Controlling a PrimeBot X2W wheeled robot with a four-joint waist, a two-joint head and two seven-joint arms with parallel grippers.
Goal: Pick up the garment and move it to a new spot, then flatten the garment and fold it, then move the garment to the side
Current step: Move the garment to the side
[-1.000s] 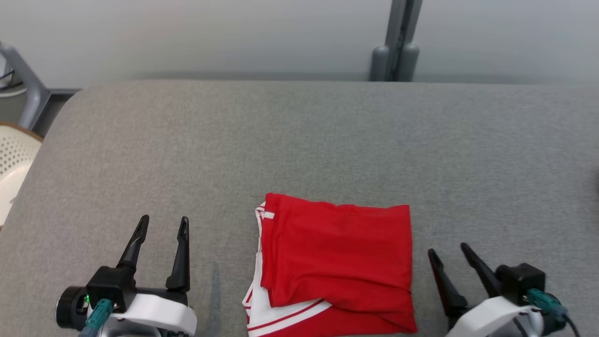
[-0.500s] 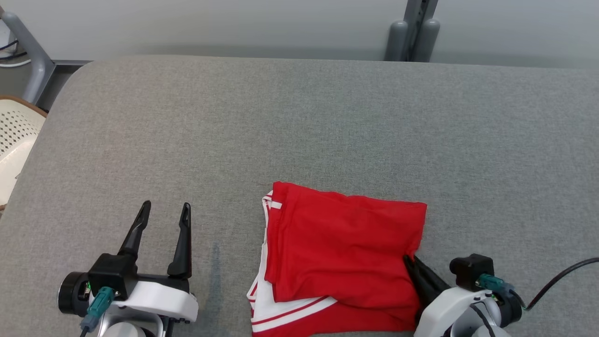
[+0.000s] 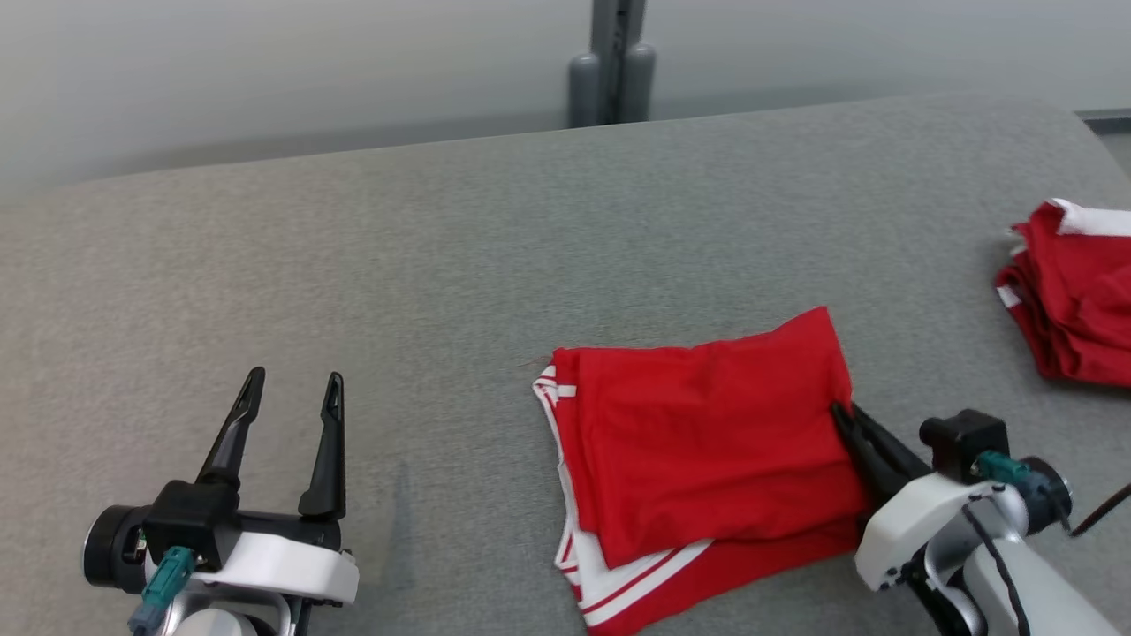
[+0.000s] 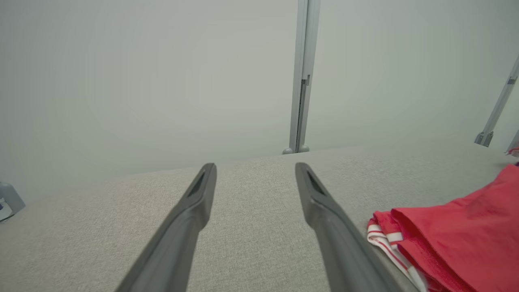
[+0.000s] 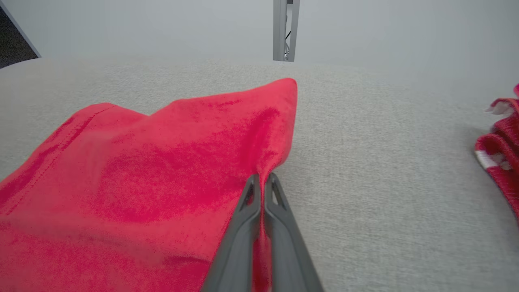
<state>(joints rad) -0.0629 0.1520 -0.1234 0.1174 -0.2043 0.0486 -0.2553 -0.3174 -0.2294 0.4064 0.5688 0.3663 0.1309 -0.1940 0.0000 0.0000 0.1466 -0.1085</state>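
Garment [image 3: 707, 442], red with white trim, folded, lying on grey worktop [image 3: 424, 265], centre-right. Right pincer [image 3: 841, 413] clamped on its right edge, cloth puckered there. Left pincer [image 3: 293, 386] spread wide, empty, well apart to the left.

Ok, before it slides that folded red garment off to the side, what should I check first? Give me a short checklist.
1. The right hand is shut on the right edge of the folded red garment: ok.
2. The grip takes every folded layer: cannot tell.
3. The left hand is open and apart from the garment: ok.
4. The fold lies flat: no, its right edge is puckered.
5. Bare grey table top lies between the garment and the other red pile at the right: ok.
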